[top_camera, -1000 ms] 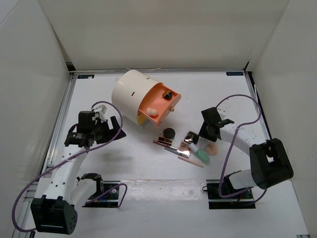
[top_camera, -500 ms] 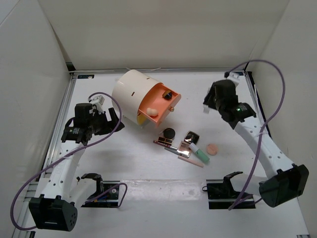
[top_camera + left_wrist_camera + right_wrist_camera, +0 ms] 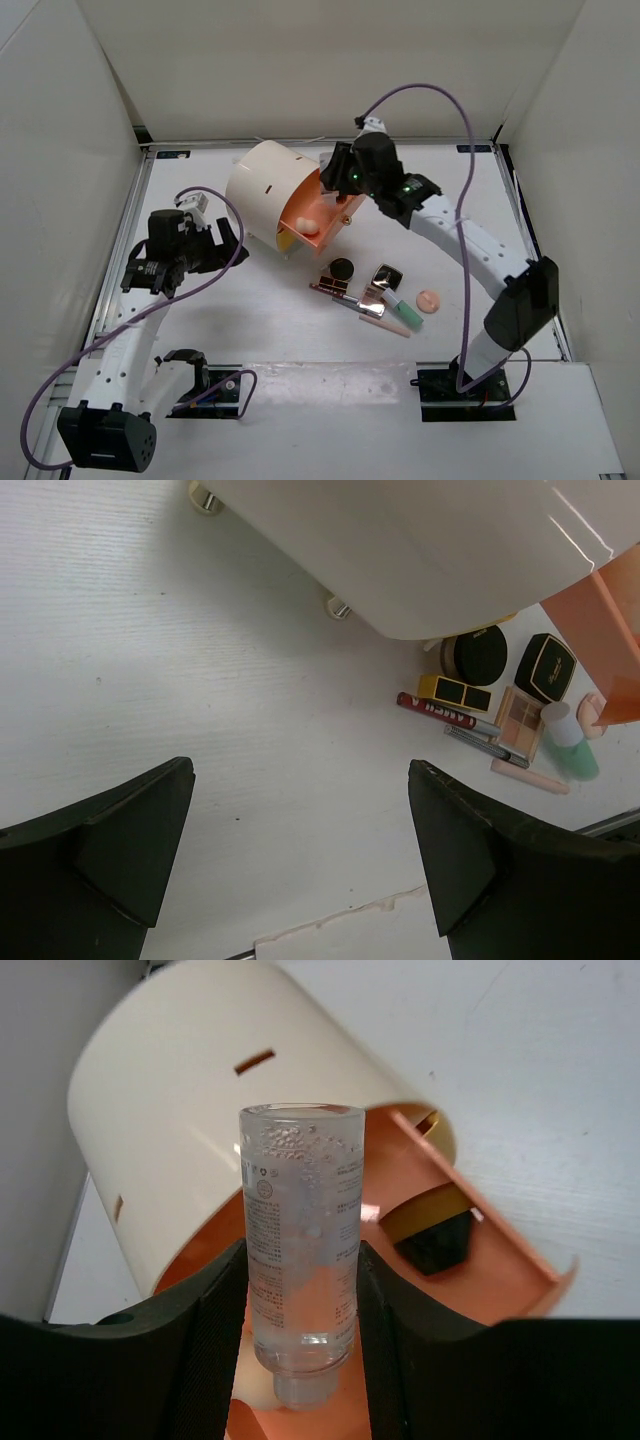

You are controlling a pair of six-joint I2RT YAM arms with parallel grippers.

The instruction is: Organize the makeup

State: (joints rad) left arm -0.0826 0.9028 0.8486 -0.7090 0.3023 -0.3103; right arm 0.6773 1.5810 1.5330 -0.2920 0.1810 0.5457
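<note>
Slip risk: my right jaws clamp a clear plastic bottle (image 3: 300, 1210) at the cream cylinder's orange drawer (image 3: 500, 1270), left jaws gape empty; early release could bounce it onto the worktop (image 3: 560, 1080).

Cylinder (image 3: 262, 185) rear-left; bottle (image 3: 300, 1240) over its drawer (image 3: 335, 215); makeup cluster (image 3: 368, 296) before cylinder; sponge (image 3: 428, 300) right of cluster.

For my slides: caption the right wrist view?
Right gripper holds a clear bottle at the open orange drawer of the cream cylinder.
</note>
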